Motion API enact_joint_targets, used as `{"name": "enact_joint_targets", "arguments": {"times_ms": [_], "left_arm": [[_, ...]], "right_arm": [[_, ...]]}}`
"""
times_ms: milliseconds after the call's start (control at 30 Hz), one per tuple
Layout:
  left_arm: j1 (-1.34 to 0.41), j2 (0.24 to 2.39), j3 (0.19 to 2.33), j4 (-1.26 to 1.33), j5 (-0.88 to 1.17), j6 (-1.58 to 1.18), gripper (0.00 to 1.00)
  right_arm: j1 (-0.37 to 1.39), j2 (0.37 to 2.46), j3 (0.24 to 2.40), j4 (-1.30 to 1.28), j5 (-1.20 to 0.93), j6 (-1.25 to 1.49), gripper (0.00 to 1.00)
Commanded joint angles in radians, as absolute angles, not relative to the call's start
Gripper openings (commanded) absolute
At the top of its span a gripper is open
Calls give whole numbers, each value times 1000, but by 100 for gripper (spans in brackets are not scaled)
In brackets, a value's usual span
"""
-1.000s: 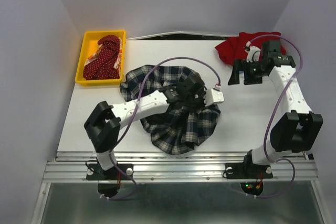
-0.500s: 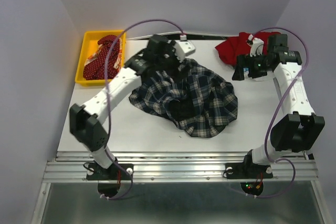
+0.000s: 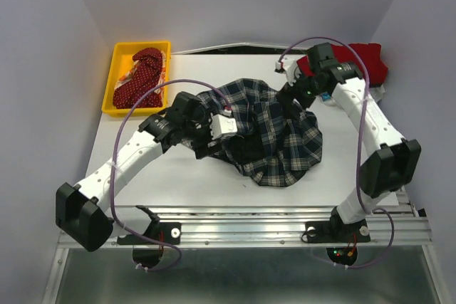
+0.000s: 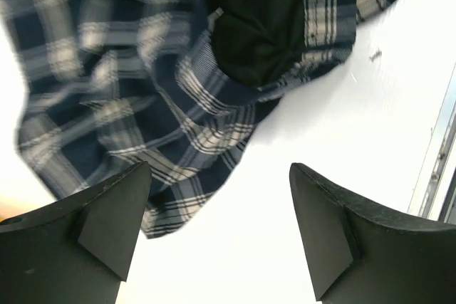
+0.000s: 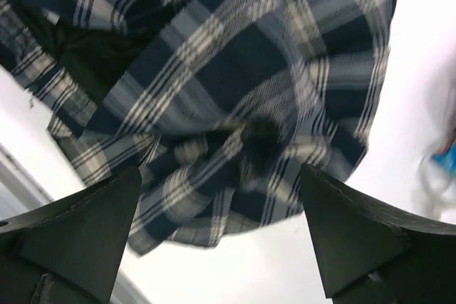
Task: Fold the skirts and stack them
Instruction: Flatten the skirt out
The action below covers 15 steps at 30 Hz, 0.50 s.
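Both arms have swung in over the plaid skirt (image 3: 278,133), which lies crumpled mid-table (image 3: 164,183).
The left gripper (image 4: 219,176) is spread at the skirt's left edge and holds nothing. The right gripper (image 5: 221,172), also spread, hangs over the far-right hem, well above it; the view is blurred.

In the top view the left arm (image 3: 135,154) stretches low from its base at 7 o'clock toward 2 o'clock, and the left gripper (image 4: 219,169) at the middle has its jaws wide apart. The right arm (image 3: 370,115) climbs from 5 o'clock toward 12 o'clock, its wrist bent back toward 8 o'clock. The right gripper (image 5: 221,170) points down, jaws equally spread.
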<state>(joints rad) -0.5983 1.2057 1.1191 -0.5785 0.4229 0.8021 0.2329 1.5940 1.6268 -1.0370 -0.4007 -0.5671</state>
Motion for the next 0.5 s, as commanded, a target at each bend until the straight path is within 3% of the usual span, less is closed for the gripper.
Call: {"name": "enact_joint_targets", "arguments": {"times_ms": [0, 67, 133, 467], "left_arm": [[-589, 1207, 1104, -575, 475, 862, 89], [-580, 1201, 1098, -549, 498, 835, 89], [-568, 1184, 1085, -532, 512, 804, 89], [-433, 1155, 1074, -523, 632, 707, 91]], "right_arm": [[273, 1736, 1813, -1051, -342, -661, 97], [311, 1856, 2015, -1132, -368, -708, 96], [360, 1931, 2081, -1178, -344, -747, 95], [448, 2200, 2189, -1290, -201, -902, 95]]}}
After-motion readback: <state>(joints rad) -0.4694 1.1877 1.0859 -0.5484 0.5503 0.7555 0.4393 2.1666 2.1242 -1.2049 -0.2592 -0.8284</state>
